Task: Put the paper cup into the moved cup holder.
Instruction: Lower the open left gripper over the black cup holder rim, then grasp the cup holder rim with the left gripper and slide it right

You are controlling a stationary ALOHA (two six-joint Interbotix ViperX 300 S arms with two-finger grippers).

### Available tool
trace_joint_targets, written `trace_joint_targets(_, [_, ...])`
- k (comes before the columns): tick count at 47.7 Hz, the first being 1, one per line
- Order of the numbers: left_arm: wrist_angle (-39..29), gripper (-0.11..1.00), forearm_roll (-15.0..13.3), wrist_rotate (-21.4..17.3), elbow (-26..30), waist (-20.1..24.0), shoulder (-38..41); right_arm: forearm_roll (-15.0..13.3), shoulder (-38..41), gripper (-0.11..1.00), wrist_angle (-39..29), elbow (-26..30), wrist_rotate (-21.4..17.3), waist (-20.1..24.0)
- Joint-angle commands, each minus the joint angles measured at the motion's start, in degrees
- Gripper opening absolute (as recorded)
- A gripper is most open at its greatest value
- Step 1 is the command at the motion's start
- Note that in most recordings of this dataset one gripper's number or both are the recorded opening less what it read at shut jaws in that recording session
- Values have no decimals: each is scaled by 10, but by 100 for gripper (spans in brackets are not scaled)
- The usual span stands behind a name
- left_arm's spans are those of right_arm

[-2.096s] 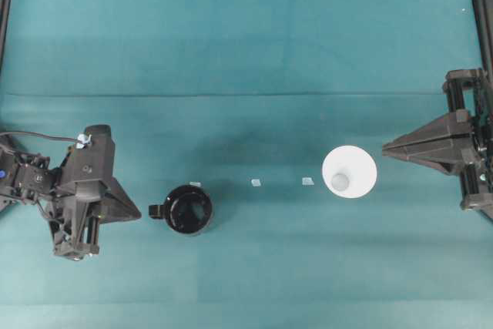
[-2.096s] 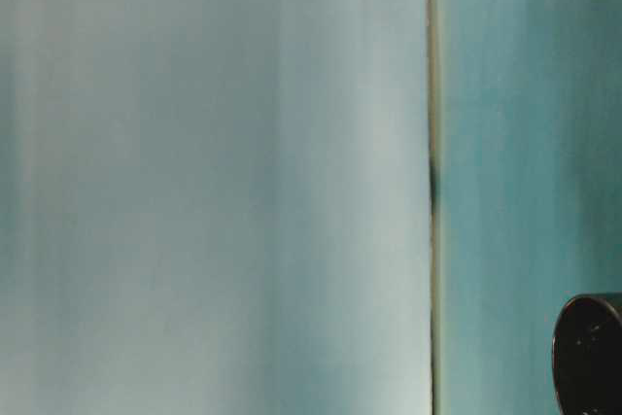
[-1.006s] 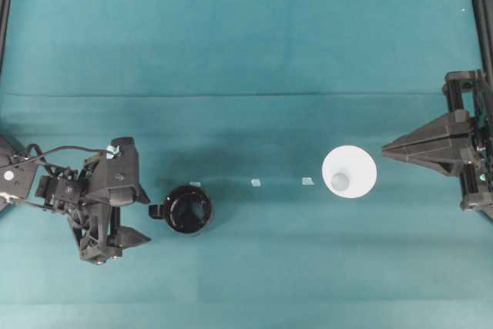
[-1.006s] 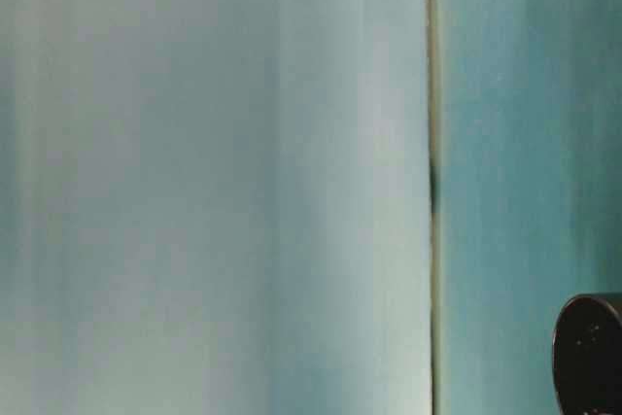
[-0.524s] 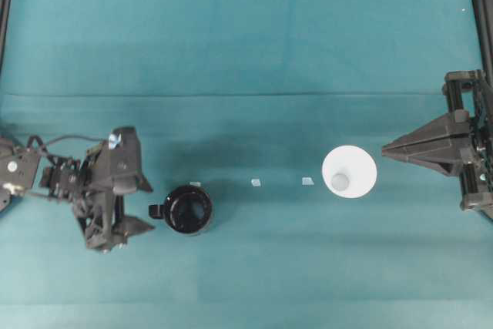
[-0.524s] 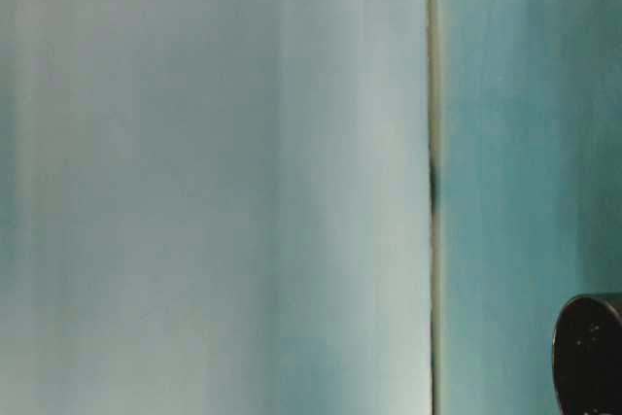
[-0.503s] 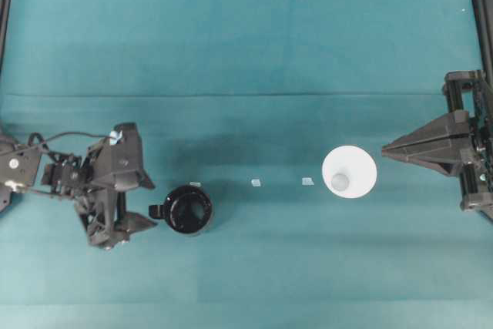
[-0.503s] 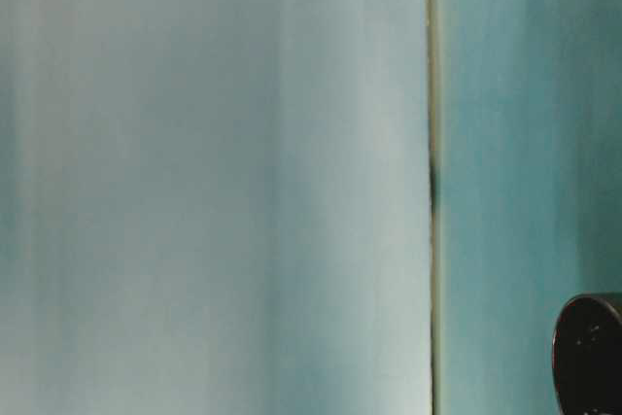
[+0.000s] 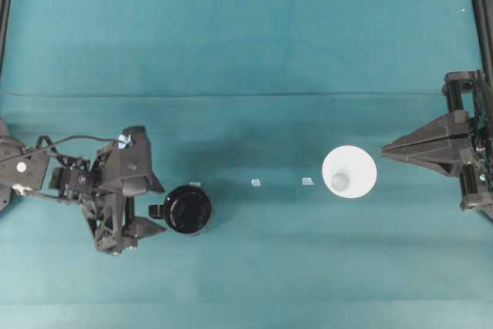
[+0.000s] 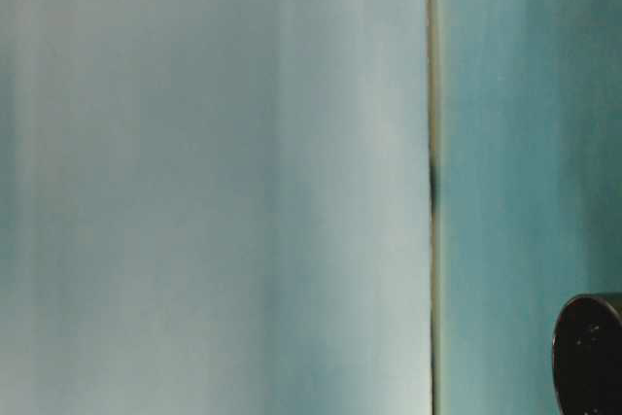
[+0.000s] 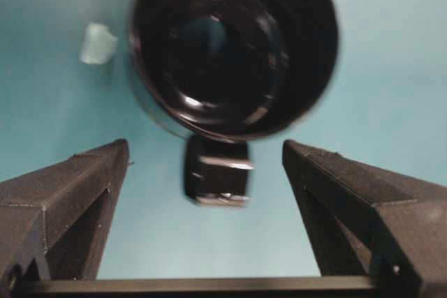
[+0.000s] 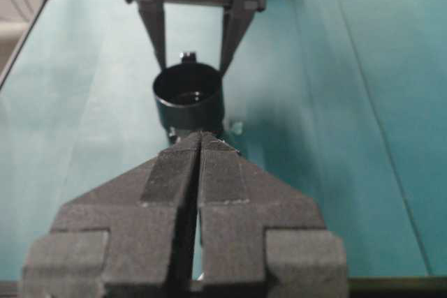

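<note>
Overhead, at the left edge of the frame, I see my left gripper point(image 9: 155, 207) with its fingers spread wide, tips pointing right. The cup holder point(image 9: 188, 209) stands just right of it, lower left of centre, its stubby handle point(image 9: 155, 211) facing into the gap between the fingertips. In the left wrist view the holder point(image 11: 234, 47) fills the top of the frame, slightly blurred, with the handle point(image 11: 216, 171) between the two fingers and touching neither.

Three small pale tape scraps lie in a row across the teal cloth point(image 9: 254, 52); the middle one point(image 9: 256, 182) sits near centre frame.

The paper cup point(image 9: 350, 172) stands upright right of centre, well apart from the holder.

At the right edge, my right gripper point(image 9: 387, 149) has its fingers pressed together, holding nothing, near the paper cup and not touching it.
</note>
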State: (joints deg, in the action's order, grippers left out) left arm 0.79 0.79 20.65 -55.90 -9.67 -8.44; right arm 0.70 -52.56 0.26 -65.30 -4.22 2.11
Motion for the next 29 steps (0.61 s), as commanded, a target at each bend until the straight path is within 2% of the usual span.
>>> trace_joint_targets(1, [-2, 92, 2, 3, 3, -6, 1, 2, 4, -3, 2, 12, -4, 2])
trace_joint_targets(19, [-4, 92, 2, 3, -4, -5, 2, 2, 4, -3, 3, 12, -4, 2])
trace_joint_targets(29, [-1, 84, 2, 1, -5, 0, 1, 2, 4, -3, 2, 12, -4, 2])
